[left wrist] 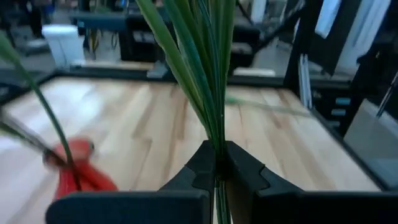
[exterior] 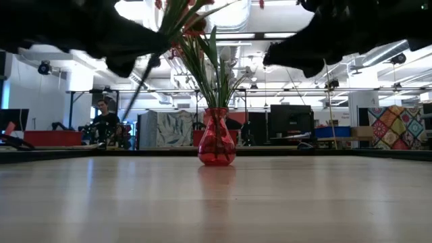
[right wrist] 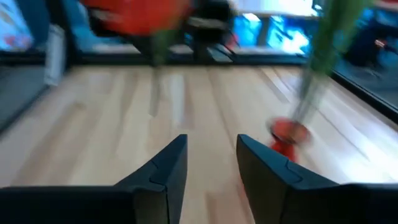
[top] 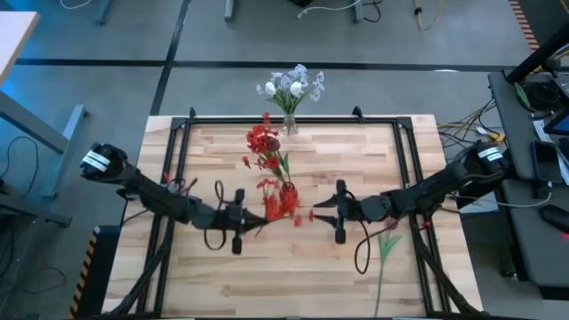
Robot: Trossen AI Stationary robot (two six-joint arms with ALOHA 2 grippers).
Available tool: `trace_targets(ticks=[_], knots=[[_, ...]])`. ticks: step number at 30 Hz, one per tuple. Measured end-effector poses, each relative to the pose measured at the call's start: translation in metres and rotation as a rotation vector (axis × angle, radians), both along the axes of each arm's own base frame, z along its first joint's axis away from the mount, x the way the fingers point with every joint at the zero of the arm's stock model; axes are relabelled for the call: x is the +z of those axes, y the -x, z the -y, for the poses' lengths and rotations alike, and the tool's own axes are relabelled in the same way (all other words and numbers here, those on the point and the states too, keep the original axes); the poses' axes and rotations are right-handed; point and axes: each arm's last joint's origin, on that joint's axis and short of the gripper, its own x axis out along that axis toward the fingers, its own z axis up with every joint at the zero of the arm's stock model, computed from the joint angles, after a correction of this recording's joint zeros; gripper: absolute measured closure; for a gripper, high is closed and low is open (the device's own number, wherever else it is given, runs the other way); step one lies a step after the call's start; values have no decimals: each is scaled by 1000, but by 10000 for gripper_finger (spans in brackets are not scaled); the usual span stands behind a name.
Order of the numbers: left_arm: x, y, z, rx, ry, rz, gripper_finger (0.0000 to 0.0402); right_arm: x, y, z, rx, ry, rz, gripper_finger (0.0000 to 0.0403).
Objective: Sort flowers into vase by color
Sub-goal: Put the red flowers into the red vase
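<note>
A red vase [top: 287, 194] stands mid-table with red flowers [top: 264, 142] in it; it also shows in the low view [exterior: 217, 145]. A clear vase of white and pale-blue flowers [top: 292, 87] stands at the far edge. My left gripper [top: 252, 216], just left of the red vase, is shut on a flower's green stems and leaves [left wrist: 199, 68], with red blossoms [top: 271, 209] beside it. My right gripper [top: 318, 212] hovers right of the red vase, open [right wrist: 211, 152] and empty. A pink-budded flower [top: 386, 247] lies flat on the table at the right. My left gripper pinches a thin bundle of green stems [left wrist: 217, 146] between its two fingers. The fingers come in about level from the table's left and lie across the stems. The leaves rise above the fingers; a thin stem [exterior: 138, 88] slants down below them, clear of the table.
A black frame [top: 182, 133] borders the table's far and side edges. Bare wood [top: 284, 276] lies toward the near edge. The low view shows the room behind, with a person [exterior: 102, 118] sitting far off at the left.
</note>
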Motion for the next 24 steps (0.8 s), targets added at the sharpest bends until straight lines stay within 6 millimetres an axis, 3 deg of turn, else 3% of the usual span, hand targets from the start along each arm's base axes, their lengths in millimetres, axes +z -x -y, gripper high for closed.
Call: trace_targets(ticks=[6, 13, 24], knots=[[12, -14, -19, -42, -81, 113, 400, -1, -21, -8, 53, 22, 82, 231], [25, -34, -21, -60, -178, 158, 400, 21, -50, -18, 56, 31, 239, 175], [23, -57, -19, -78, -223, 153, 400, 37, -75, -27, 106, 88, 321, 195]])
